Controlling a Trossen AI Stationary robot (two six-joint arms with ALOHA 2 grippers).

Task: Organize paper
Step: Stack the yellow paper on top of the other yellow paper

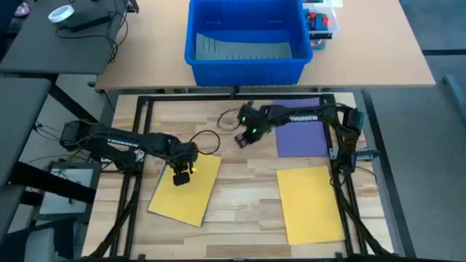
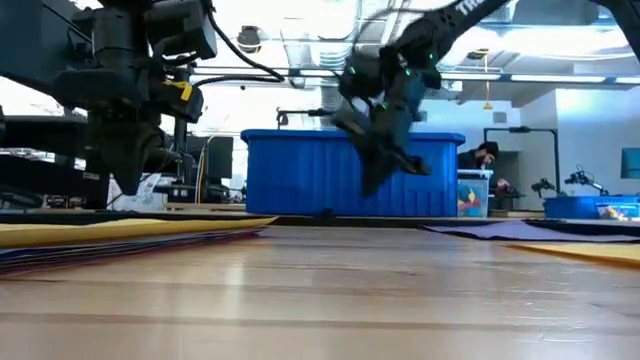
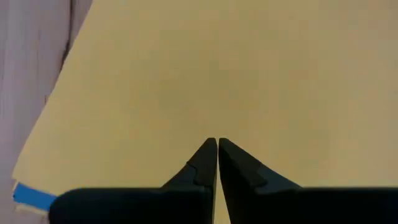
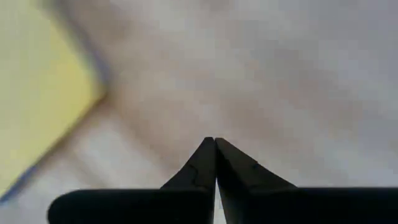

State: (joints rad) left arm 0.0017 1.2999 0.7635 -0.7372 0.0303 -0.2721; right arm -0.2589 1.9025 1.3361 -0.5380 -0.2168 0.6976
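At the table's left lies a stack of paper with a yellow sheet (image 1: 186, 191) on top; a blue sheet's corner (image 3: 28, 194) peeks out beneath it. My left gripper (image 3: 217, 142) is shut and hovers over the yellow sheet's far end, clear of the stack (image 2: 120, 232) in the low view. A purple sheet (image 1: 301, 135) and a second yellow sheet (image 1: 309, 204) lie flat at the right. My right gripper (image 1: 244, 137) is shut, empty, and raised above bare wood left of the purple sheet.
A big blue plastic bin (image 1: 244, 40) stands on the far table behind the work area. A coiled cable (image 1: 231, 118) lies near the right arm's wrist. Bare wood (image 1: 244, 196) shows between the two yellow sheets.
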